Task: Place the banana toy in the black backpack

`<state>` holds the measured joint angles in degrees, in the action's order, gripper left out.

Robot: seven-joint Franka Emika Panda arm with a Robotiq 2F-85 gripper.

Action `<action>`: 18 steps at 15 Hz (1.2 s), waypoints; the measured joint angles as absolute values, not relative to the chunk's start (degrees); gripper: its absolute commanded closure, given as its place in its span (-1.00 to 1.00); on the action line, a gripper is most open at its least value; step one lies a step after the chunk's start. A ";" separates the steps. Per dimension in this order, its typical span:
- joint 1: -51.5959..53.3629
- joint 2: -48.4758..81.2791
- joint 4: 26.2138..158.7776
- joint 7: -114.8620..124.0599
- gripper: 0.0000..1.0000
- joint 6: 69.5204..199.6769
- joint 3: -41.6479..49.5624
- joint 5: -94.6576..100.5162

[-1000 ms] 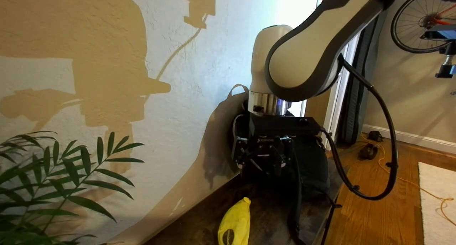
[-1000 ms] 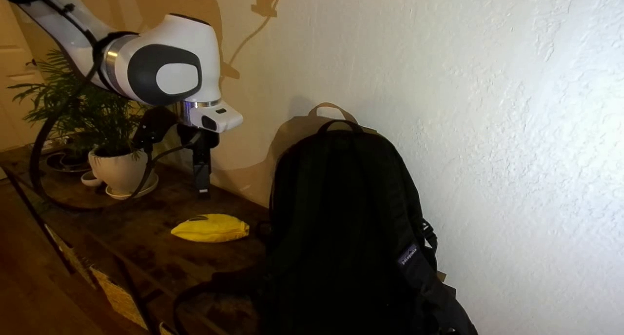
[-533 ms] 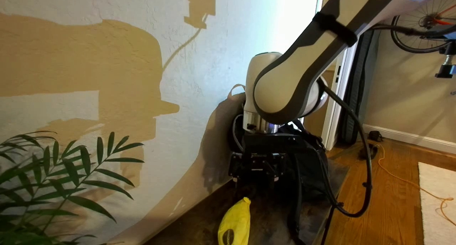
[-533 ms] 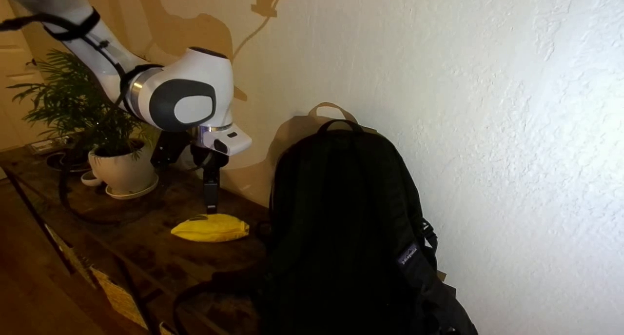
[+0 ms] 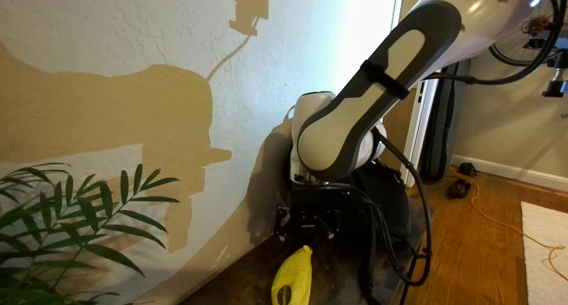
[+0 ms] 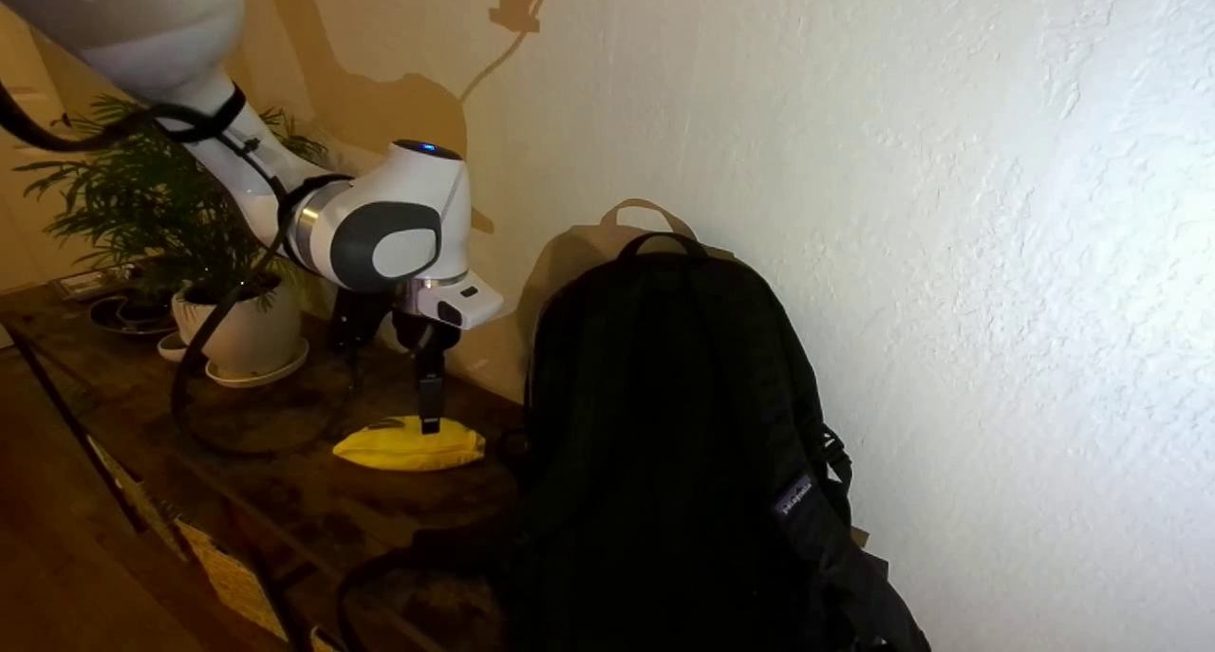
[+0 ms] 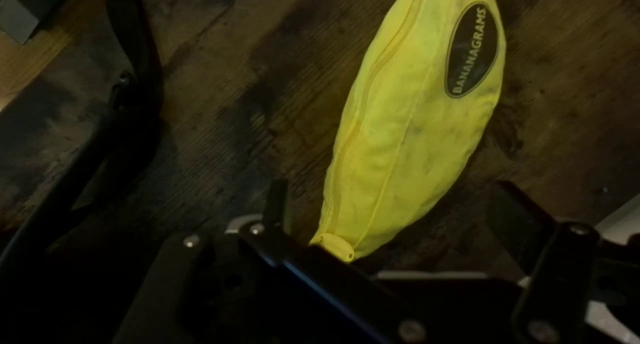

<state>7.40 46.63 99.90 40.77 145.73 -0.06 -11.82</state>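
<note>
Jaws spread apart, a robot arm (image 6: 365,239) hangs over one end of the yellow banana toy (image 7: 415,133) lying on a dark wooden counter (image 7: 225,98); whether they touch it cannot be told. Brown wood borders both the toy's long edges, with the wall (image 5: 266,65) on one side and a strap (image 7: 131,38), then the counter's outer edge, on the other. The black backpack (image 6: 664,415) stands upright near that end, a potted plant (image 6: 256,337) beyond the opposite one.

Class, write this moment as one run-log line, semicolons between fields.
goal: banana into backpack; hand: open, near banana; banana: on table, ungrasped; backpack: upright; status: not yet placed
</note>
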 measured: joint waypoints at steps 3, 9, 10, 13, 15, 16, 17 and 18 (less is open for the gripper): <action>9.16 49.72 96.60 40.77 -1.00 145.72 0.92 -11.50; 11.46 55.95 90.94 40.78 -1.00 145.71 2.04 -11.37; 11.56 56.83 90.20 40.78 -1.00 145.71 2.05 -11.37; 11.67 59.03 88.21 40.78 -1.00 145.71 2.07 -11.37; 11.73 60.12 87.27 40.81 -1.00 145.71 2.16 -11.38; 11.73 60.58 86.83 40.81 -1.00 145.71 2.18 -11.38; 11.73 60.97 86.57 40.81 -1.00 145.71 2.21 -11.38; 11.73 61.25 86.36 40.81 -1.00 145.71 2.21 -11.38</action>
